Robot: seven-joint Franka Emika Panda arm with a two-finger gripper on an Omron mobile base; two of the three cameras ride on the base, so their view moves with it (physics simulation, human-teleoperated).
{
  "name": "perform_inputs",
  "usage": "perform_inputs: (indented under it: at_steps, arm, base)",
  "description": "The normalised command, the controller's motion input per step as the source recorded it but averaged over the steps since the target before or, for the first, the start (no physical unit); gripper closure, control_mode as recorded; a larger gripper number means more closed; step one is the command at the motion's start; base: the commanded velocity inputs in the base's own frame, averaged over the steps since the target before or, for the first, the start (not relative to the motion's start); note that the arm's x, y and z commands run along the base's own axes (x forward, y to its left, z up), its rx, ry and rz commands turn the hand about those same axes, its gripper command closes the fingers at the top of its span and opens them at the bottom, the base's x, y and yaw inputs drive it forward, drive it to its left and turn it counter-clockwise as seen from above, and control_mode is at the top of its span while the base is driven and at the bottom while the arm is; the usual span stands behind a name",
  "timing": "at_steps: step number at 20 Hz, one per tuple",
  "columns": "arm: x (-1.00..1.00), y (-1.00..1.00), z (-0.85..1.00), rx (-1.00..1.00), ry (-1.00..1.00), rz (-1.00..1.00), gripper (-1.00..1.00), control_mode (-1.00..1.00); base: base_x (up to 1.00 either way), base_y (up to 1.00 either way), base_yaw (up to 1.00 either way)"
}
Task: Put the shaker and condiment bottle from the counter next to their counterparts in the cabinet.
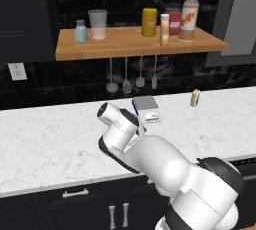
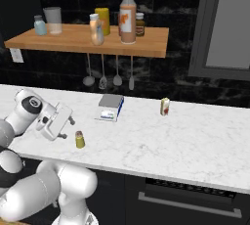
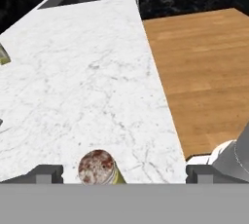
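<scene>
Seven containers are standing on the wooden shelf (image 1: 135,44), four utensils (image 1: 132,79) are hanging beneath it, and one olive shaker (image 2: 79,140), one striped can (image 2: 165,106) and one box (image 2: 110,107) are sitting on the desk (image 2: 161,141).

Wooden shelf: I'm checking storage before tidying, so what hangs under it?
Under the shelf, four metal utensils hang in a row against the dark wall, above the counter. Their hooks are too small to make out, and the wall behind them is too dark to read.
</scene>
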Motion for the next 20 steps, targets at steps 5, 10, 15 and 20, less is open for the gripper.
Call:
perform_inputs:
  at_steps: [5, 10, 15, 20]
  arm:
    - [0.23, 0.00, -0.25, 0.00, 0.00, 0.00, -1.00, -1.00]
    - [0.22, 0.00, -0.35, 0.00, 0.00, 0.00, -1.00, -1.00]
    - [0.16, 0.00, -0.27, 0.00, 0.00, 0.00, -1.00, -1.00]
    - [0.01, -0.07, -0.09, 0.00, 0.00, 0.00, -1.00, -1.00]
  base:
    - [0.00, 0.00, 0.00]
    - [0.00, 0.00, 0.00]
    - [0.00, 0.00, 0.00]
    - [0.00, 0.00, 0.00]
